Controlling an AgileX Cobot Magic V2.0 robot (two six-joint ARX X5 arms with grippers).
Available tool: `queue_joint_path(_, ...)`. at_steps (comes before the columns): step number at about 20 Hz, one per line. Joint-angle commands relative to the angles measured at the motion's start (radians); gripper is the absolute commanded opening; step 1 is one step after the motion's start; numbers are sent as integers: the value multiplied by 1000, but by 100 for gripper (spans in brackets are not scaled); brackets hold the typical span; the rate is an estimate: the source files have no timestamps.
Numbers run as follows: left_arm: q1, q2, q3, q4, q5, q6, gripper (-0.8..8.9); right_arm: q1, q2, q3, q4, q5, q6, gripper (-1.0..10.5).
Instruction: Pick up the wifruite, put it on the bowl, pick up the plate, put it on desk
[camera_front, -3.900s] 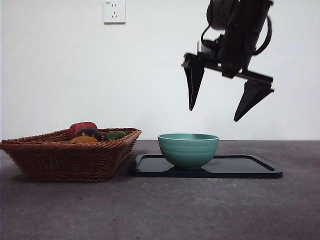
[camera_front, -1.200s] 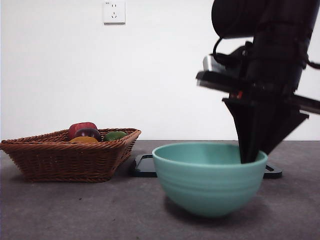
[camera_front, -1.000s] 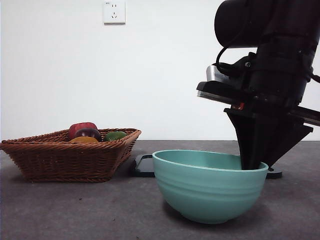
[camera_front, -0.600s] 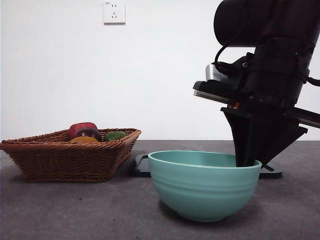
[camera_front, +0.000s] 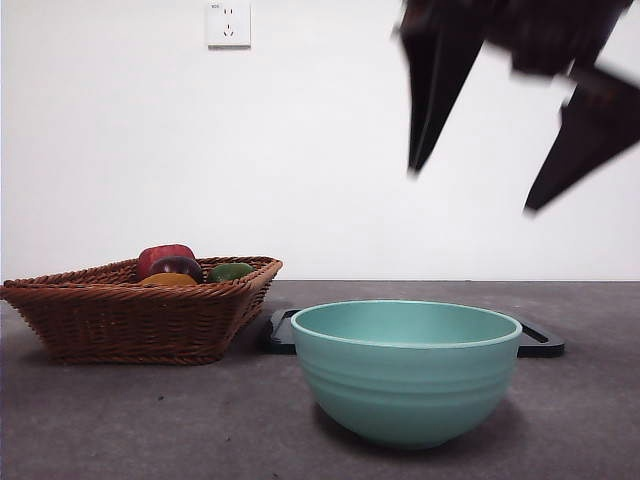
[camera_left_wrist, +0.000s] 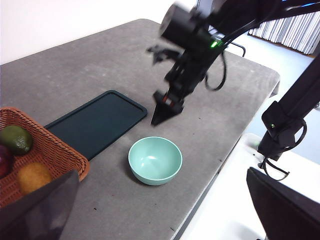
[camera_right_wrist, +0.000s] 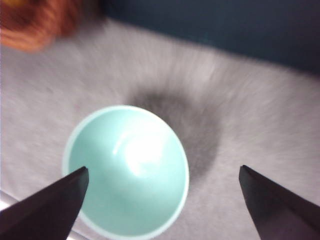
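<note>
Though blurred, right claw (camera_front: 500, 170) hangs spread above bowl (camera_front: 406, 370).

desk (camera_front: 120, 420): flat dark grey top, faintly mottled
bowl (camera_front: 406, 370): mint-green, ribbed, upright on the desk, nearest the front camera, empty
tray (camera_left_wrist: 95, 122): flat black rectangle at 12 o'clock from the bowl, nothing on it
wicker basket (camera_front: 140, 310): at 10 o'clock from the bowl, just beside the tray
</note>
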Motion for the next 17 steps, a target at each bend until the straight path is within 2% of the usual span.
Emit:
queue_joint_path(1, -6, 5, 11, 16, 2, 8, 562, 7, -89, 59, -55, 48, -14, 501)
queue_joint_path(4, -6, 5, 11, 16, 2, 8, 562, 7, -237, 140, -137, 110, -24, 546)
queue_joint_path(10, -6, 5, 11, 16, 2, 8, 562, 7, -479, 253, -275, 118, -72, 566)
queue_joint_path(17, -5, 5, 11, 43, 2, 8, 562, 7, -703, 255, -457, 132, -195, 566)
